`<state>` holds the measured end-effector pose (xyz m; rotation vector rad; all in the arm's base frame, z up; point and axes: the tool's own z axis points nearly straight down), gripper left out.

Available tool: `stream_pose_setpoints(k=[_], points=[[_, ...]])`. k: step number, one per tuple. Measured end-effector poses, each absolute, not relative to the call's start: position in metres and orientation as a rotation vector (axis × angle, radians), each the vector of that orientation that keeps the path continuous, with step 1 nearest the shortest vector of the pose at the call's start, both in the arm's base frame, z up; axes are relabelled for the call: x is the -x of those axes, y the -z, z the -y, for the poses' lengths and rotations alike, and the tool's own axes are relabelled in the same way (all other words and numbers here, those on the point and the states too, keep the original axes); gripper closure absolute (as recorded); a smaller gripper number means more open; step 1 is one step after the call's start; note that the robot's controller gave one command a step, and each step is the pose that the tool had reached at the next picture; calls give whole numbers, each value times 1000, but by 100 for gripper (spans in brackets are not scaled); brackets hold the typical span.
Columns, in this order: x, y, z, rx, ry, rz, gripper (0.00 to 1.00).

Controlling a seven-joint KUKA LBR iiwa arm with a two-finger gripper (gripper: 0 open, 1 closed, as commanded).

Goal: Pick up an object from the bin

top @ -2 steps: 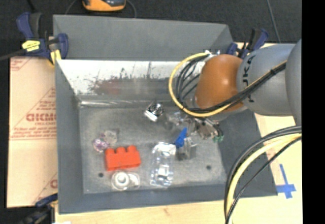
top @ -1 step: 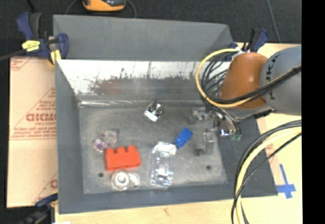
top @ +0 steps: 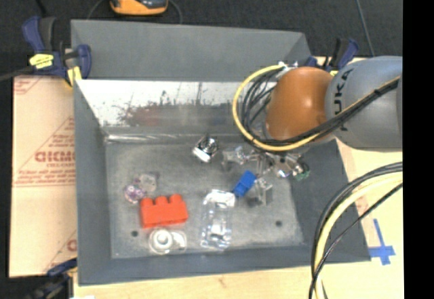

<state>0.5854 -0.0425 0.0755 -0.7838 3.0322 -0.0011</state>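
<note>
Gripper is low in the right half of the bin, under the orange wrist cover and its cable loops. Can't tell whether it is apart or together: the cover and the metal hardware below it mask the tip, and glare off nearby clear plastic muddles the outline

Nearest thing is a small blue block, right of centre on the bin floor, touching or just beside the gripper on its view-left side; can't resolve actual contact. Long axis runs diagonal: lower-left end points toward the front wall, upper-right end points into the gripper. That upper-right end is partly covered by gripper hardware, so the full length is unclear. Which face is up: can't tell

Just up-left of the block is a clear plastic piece, shape hard to read against the grey floor. Further left, near the back wall, is a small silver-and-black part. Below the block lies a crumpled clear plastic package, long axis roughly front to back

Left half: red brick with studs, long axis left-right; pale pink translucent thing up-left of it; round clear lid-like thing just below the brick, near the front wall. These three are well apart from the gripper

Back wall is scratched and reflective. The arm is cut off at the right
</note>
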Motion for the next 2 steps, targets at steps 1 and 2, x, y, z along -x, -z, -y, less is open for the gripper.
stream_pose_setpoints(k=[1, 2], points=[[-586, -76, 44, 779, 2, -3033, 100], [-592, -235, 56, 820, 9, -3019, 100]])
